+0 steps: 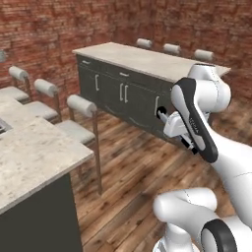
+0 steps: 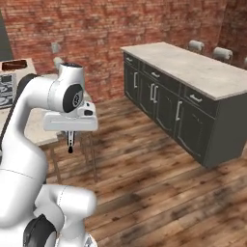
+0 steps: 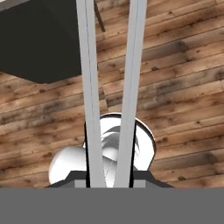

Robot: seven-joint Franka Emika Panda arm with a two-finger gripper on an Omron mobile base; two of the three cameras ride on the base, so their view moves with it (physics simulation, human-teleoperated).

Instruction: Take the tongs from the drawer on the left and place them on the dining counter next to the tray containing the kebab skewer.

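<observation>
My gripper [image 2: 71, 140] hangs pointing down over the wooden floor, between the two counters, shut on the tongs [image 3: 89, 87]. In the hand view their two long silver arms run up from between my fingertips, with a black strip along the lower part. From the left, the gripper [image 1: 186, 142] sits below the white wrist. The dining counter [image 1: 34, 147] lies at the near left. On its far end rests the dark reddish-brown tray [image 2: 14, 64], beside the black hob [image 2: 4, 89]. The kebab skewer is too small to make out. Drawer fronts [image 2: 155, 75] on the other counter are shut.
A second beige counter [image 1: 147, 59] over dark cabinets stands across the floor. Padded stools [image 1: 81, 106] line the dining counter's edge, and more stools [image 1: 172, 48] stand behind the far counter. A brick wall closes the back.
</observation>
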